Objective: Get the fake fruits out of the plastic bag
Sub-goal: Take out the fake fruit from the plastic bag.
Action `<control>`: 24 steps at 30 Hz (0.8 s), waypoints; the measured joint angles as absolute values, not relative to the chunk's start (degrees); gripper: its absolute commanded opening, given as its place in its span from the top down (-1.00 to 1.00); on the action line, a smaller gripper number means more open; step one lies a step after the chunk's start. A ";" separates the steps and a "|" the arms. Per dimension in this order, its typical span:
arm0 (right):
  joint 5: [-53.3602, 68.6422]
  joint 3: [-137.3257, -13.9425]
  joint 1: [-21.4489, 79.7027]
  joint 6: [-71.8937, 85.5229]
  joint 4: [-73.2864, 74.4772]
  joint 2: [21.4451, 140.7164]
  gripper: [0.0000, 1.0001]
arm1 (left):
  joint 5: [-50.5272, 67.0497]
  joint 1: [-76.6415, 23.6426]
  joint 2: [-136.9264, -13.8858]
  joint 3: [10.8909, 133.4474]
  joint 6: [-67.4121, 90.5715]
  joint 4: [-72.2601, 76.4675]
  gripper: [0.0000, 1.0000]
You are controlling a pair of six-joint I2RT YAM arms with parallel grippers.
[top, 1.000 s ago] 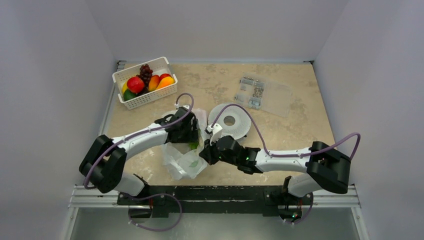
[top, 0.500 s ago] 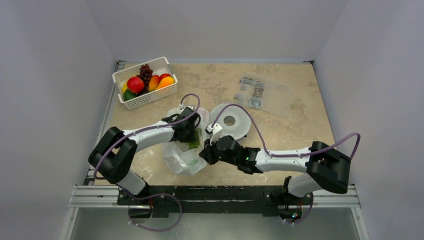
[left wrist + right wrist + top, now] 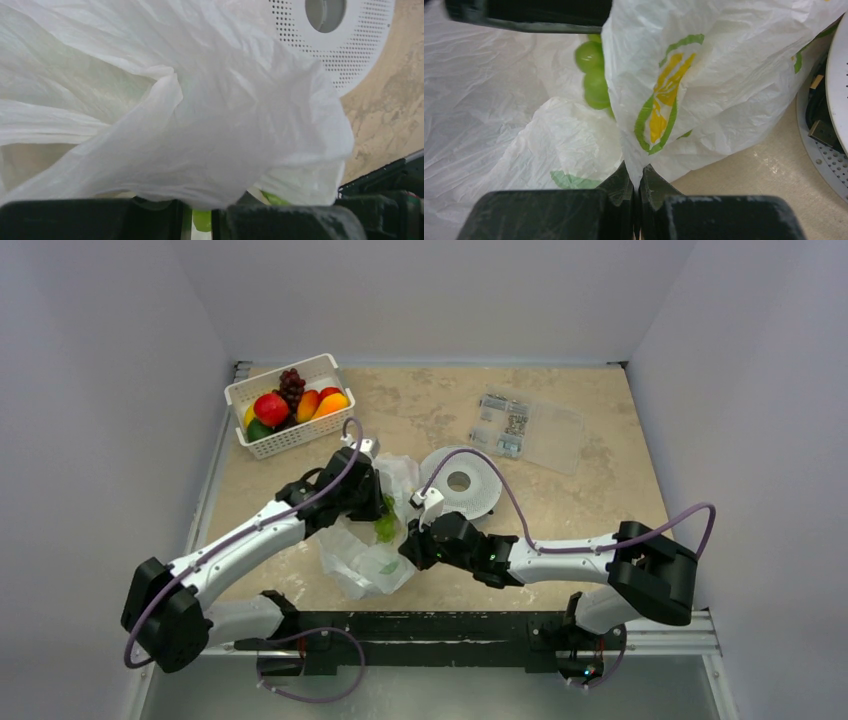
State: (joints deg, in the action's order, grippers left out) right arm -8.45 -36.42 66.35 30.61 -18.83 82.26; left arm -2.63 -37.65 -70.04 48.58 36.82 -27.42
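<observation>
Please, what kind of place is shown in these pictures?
Probably a robot test booth in a laboratory. Plain walls enclose one table, a left arm and a right arm are mounted on a metal rail at its near edge, and props lie on it: a basket of glossy fruits and a plastic bag.

Since a second ago, narrowed the left gripper (image 3: pixel 200 225) from wide open to a pinch on the green grape bunch (image 3: pixel 593 75). Lifted it higher over the mouth of the plastic bag (image 3: pixel 362 565), with a longer streak of green showing over the white folds. Swung the left arm's shoulder and elbow links out to the left.
</observation>
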 measured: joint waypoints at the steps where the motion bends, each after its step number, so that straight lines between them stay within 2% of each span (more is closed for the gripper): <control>1: -8.45 -36.45 66.35 30.83 -18.79 82.26 1.00 | -1.72 -37.65 -68.51 48.58 36.82 -28.34 1.00; 16: -10.96 -36.45 66.35 32.97 -18.76 82.26 1.00 | 14.15 -37.65 -51.79 49.08 30.41 -39.05 1.00; 21: -10.92 -36.42 66.35 33.41 -18.87 82.26 1.00 | 21.82 -37.65 -47.81 54.70 25.10 -41.87 1.00; 24: -10.90 -36.42 66.35 33.41 -18.90 82.26 1.00 | 21.61 -37.65 -45.91 59.57 22.87 -42.50 1.00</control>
